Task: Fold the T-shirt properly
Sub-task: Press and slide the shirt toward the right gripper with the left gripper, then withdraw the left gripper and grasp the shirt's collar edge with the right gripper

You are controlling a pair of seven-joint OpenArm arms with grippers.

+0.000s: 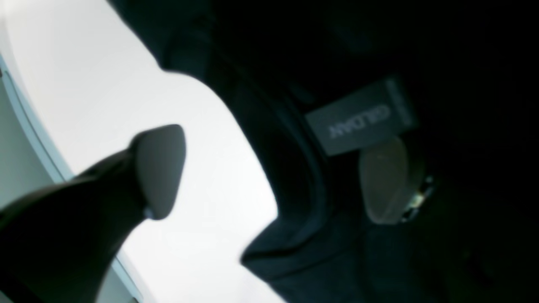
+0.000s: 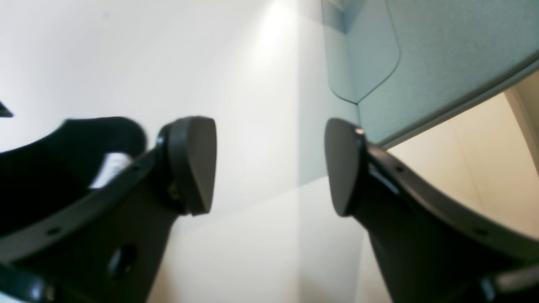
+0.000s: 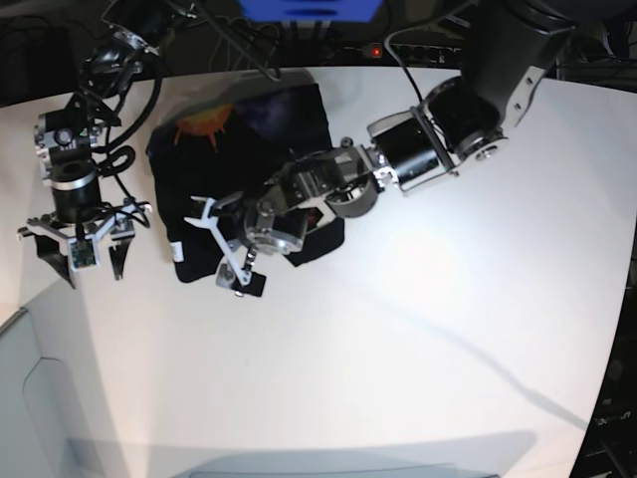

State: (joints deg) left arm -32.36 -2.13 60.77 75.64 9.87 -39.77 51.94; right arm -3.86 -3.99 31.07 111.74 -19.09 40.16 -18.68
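Note:
The black T-shirt (image 3: 284,124) lies folded on the white table, with its orange-and-purple graphic (image 3: 199,127) at the far left corner. My left gripper (image 3: 225,247) hovers at the shirt's near edge, open. In the left wrist view one pad (image 1: 160,168) hangs over bare table. The other pad (image 1: 385,181) hovers by the grey neck tag (image 1: 360,118) on the T-shirt (image 1: 294,84). My right gripper (image 3: 82,251) stands open left of the shirt with nothing between its fingers. In the right wrist view, the right gripper (image 2: 269,168) has a bit of black T-shirt (image 2: 50,168) behind its left finger.
The table's left edge (image 3: 20,309) runs close by my right gripper, with a grey-blue panel (image 3: 40,408) below it. Cables and a power strip with a red light (image 3: 373,50) lie behind the table's far edge.

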